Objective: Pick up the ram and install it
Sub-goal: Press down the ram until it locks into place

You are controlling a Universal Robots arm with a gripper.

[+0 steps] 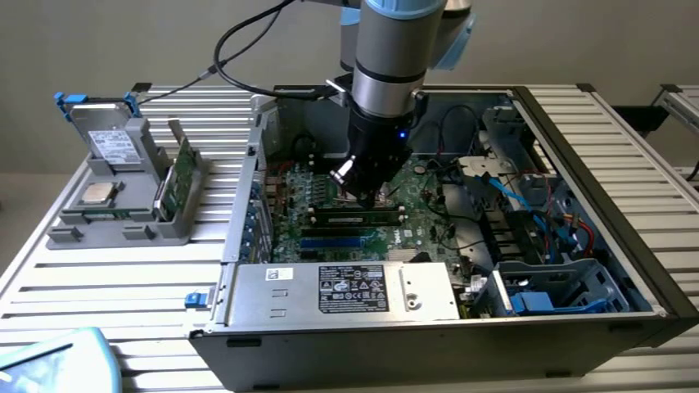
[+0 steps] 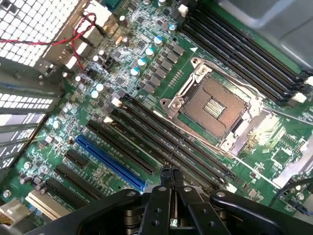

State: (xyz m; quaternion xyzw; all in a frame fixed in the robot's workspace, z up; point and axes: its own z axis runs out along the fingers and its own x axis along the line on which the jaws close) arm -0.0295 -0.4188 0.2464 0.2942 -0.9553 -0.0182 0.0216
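I'm seeing a slatted metal table (image 1: 131, 270) carrying the open computer case (image 1: 644, 270). My arm is reaching straight down, partly hiding the ram (image 1: 355, 218) seated in its slot at the gripper's (image 2: 170, 177) six o'clock, fingers pressing together.

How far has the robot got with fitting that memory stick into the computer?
Looks done: the ram is inside the case, lying along a slot on the motherboard. In hand: nothing is gripped; the hand is shut, its tips right above the stick, perhaps pressing on it. Left: I cannot tell whether the stick is fully clicked in.
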